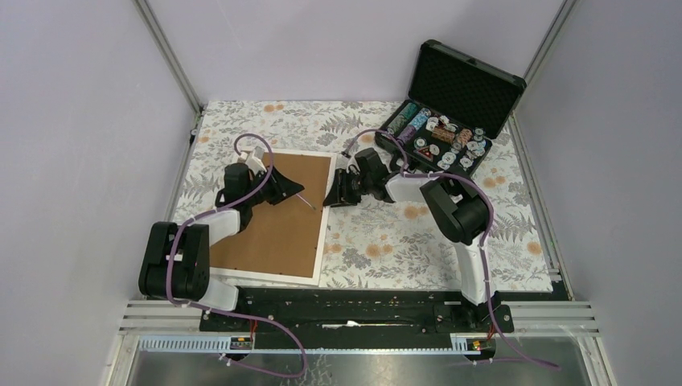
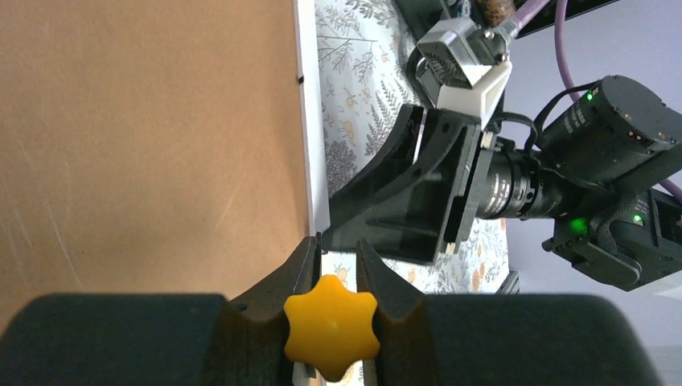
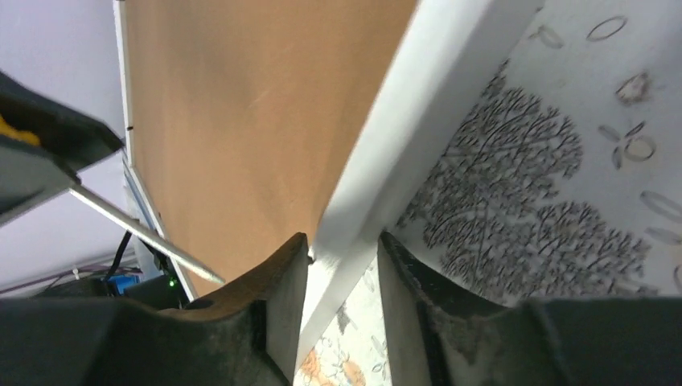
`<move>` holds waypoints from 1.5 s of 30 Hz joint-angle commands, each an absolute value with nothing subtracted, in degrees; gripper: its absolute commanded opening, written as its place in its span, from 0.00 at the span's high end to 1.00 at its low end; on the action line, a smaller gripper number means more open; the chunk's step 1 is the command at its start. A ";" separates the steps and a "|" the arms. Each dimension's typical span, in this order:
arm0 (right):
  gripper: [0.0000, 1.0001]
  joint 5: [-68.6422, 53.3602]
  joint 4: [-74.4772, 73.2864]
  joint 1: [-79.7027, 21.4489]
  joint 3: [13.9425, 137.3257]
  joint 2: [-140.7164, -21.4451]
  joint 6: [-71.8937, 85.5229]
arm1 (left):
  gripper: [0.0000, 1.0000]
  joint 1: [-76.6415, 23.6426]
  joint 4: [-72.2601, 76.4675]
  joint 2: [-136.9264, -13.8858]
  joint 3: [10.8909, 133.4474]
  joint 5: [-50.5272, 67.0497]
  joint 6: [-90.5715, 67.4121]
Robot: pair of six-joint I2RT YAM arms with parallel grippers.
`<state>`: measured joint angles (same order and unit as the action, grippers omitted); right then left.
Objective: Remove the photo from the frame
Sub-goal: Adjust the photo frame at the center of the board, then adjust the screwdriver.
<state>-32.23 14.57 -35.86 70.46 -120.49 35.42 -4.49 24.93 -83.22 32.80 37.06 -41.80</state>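
Large rectangular picture frame point(image 1: 277, 233) with a narrow white border, lying back up on the floral tablecloth point(image 1: 386, 241), with a gripper at its right edge from either side.

Resting on the left half of the cloth, brown fibreboard uppermost; photo not visible in any view. Pinched in the left gripper point(image 2: 336, 245): a tool point(image 2: 330, 326) with a yellow star-shaped handle, jaws pressed close on that handle, thin metal shaft point(image 3: 137, 233) slanting down to the brown back near the right border; cannot tell whether the tip touches. Astride that white border: the right gripper point(image 3: 342, 241), jaws spread, one fingertip over the brown back at the border's inner edge, the other over the cloth just beside the outer edge. Well apart at the far right corner, an open black foam-lined case of poker chips point(image 1: 450, 104).
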 commanded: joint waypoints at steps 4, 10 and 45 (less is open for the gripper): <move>0.68 -29.47 15.39 -35.25 77.29 -128.27 41.53 | 1.00 -3.22 30.86 -84.82 31.25 37.34 -42.57; 0.74 -27.11 12.69 -32.66 82.29 -132.87 41.75 | 1.00 -1.54 30.17 -85.67 32.40 37.28 -42.49; 0.65 -54.82 6.86 -41.48 87.67 -116.59 17.56 | 1.00 1.94 39.86 -75.06 32.36 51.98 -58.57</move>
<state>-53.74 8.08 -41.19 84.77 -116.31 19.55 1.89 34.87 -77.17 32.84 49.89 -56.84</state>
